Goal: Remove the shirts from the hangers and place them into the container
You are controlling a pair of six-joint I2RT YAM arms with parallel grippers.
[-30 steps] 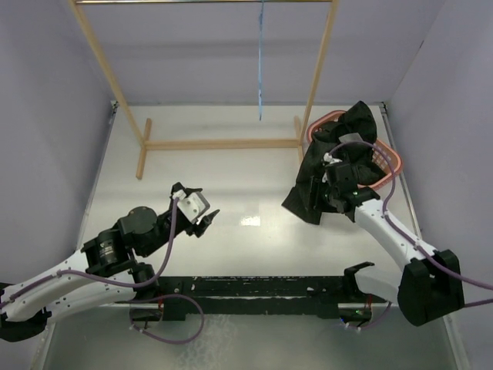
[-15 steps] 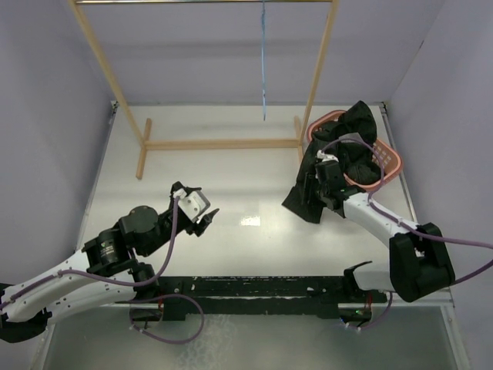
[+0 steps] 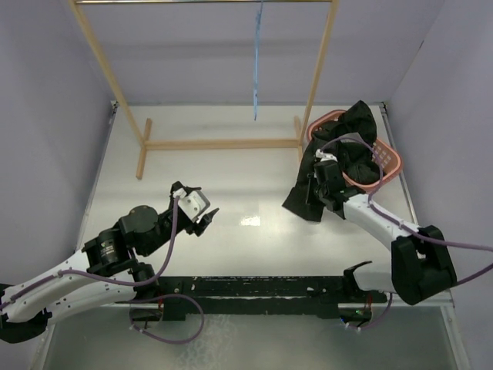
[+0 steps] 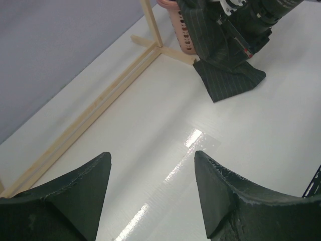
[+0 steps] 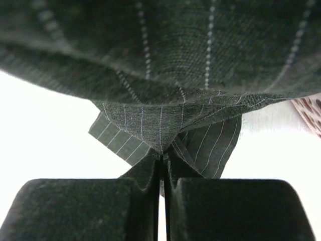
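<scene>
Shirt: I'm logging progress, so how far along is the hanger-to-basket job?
Done: the blue wire hanger hangs bare on the wooden rack, and the pinstriped shirt lies partly in the pink laundry basket. In hand: the right tool is shut on a fold of shirt draped outside the rim. Remaining: lifting that trailing part in. The left tool is open, holding nothing.
</scene>
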